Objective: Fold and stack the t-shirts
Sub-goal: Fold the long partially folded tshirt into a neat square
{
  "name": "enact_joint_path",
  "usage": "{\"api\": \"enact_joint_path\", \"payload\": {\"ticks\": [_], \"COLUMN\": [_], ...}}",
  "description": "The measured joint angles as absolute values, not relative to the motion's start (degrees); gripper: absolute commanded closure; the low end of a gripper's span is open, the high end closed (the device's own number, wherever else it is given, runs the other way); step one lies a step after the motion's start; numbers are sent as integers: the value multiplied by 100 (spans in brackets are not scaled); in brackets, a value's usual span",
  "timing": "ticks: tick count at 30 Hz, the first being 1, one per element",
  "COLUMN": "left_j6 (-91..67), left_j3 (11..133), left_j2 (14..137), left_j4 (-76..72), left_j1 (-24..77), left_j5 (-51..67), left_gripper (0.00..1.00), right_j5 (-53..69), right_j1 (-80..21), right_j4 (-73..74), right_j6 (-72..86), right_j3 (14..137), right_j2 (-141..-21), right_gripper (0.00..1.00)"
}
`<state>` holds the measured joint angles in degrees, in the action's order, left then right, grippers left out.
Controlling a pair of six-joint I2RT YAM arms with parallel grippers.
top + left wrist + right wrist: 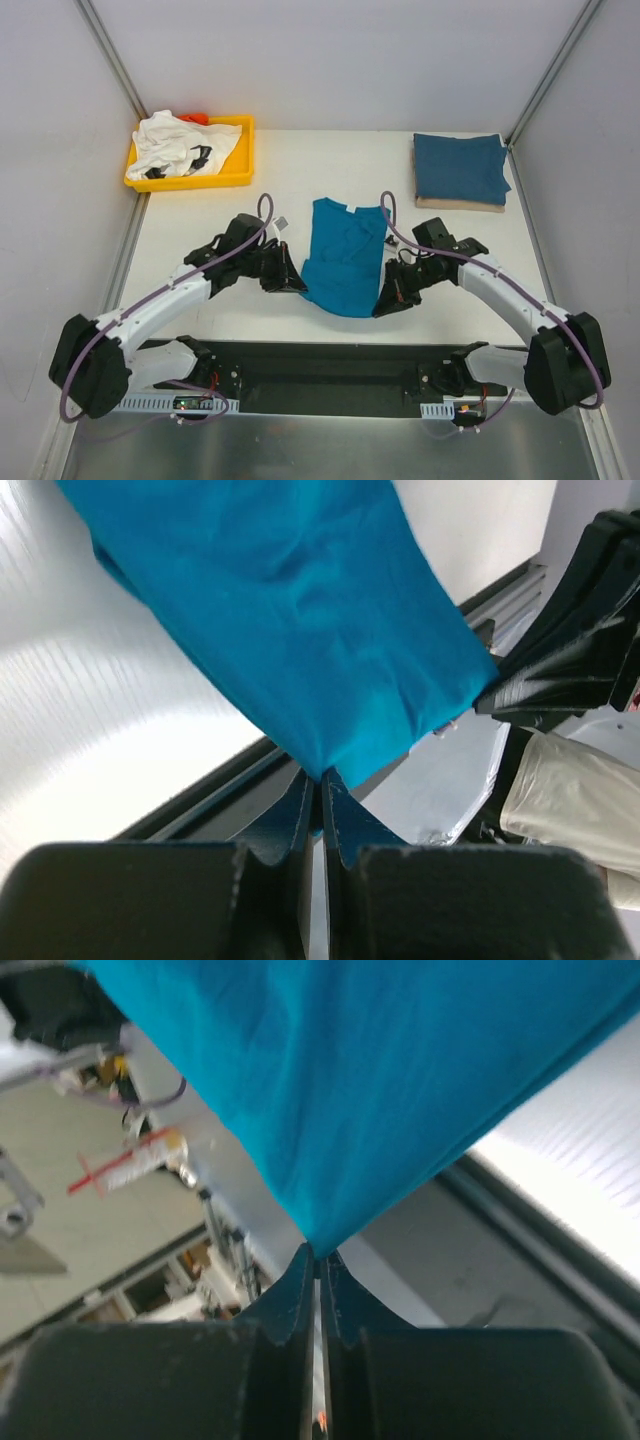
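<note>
As the teal shirt (pixel 345 255) lay spread on the table (pixel 300 170), it served as the reference for every place noted below.

Teal shirt: long axis ran from near edge to far, collar at the far end, hem toward the arm bases. Flat over most of its length. The two near corners appeared drawn up off the table.

Blue shirt (pixel 460 168): folded square, far and right of the teal shirt, well apart from it. It sat on a tan layer (pixel 455 205); could not tell what that was.

Tray (pixel 240 180): far and left of the teal shirt, well apart. Contents were the white shirt (pixel 180 145), crumpled, with black marks, and an orange thing (pixel 197 118) showing behind it, not identifiable.

Left gripper (pixel 320 775): at the teal shirt's near left corner, jaws fully closed, a pinch of teal cloth between the tips.

Right gripper (pixel 315 1250): at the near right corner, likewise closed tight on teal cloth.

Judgement: both arms sat equally close, one per hem corner, with the body of the shirt lying away from the fingers toward the collar. The fold probably called for carrying the hem along the long axis toward the collar, both corners kept level. Uneven travel could skew the fold.
</note>
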<state>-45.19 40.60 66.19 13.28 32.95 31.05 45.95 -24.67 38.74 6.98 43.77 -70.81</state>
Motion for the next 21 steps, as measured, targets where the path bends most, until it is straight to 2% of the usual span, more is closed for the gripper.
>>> {"api": "enact_joint_path", "payload": {"ticks": [10,21], "left_j6": [-4650,-4399], "left_j3": [4580,5258], "left_j2": [5181,6029], "left_j4": [3002,3387], "left_j1": [3343,3343], "left_j5": [2932,2792], "left_gripper": [100,100], "right_j5": [5494,5529], "right_j1": [-2683,-2683], "right_j4": [5487,5387], "right_j6": [250,231], "right_j3": [5142,5218], "right_j2": [-6042,-6117], "right_gripper": [98,99]}}
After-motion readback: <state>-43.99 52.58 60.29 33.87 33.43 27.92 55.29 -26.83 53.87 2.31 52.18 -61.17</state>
